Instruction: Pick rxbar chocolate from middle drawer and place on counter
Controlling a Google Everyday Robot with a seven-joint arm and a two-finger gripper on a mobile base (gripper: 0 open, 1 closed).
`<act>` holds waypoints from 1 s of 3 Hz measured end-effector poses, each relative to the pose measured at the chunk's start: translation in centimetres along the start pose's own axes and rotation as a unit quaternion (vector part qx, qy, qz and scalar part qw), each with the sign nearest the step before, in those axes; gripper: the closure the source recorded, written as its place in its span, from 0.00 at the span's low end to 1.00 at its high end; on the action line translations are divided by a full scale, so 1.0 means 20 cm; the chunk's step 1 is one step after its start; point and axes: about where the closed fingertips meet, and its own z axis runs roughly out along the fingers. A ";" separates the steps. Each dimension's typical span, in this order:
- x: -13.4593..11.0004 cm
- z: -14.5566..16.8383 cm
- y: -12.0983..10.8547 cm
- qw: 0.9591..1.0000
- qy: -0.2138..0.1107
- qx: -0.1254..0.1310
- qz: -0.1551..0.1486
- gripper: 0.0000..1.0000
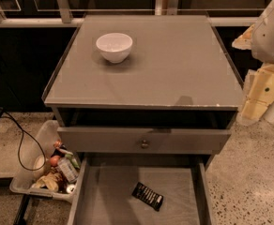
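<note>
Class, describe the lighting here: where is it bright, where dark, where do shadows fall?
Camera view: the counter is evenly lit from above; the bowl casts a soft shadow at its base; the gap under the counter is black; the open drawer is dimmer, its black bar distinct; the tool, at the right edge beside the counter, is brightly lit.

A white bowl (114,46) sits near the counter's (174,74) far-left corner; a clear bin (41,142) (full of clutter) lies below its front-left corner; the gripper (261,95) hangs beyond its right edge.
</note>
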 end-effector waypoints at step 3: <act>-0.01 0.31 0.25 0.996 -0.070 -0.051 0.010 0.00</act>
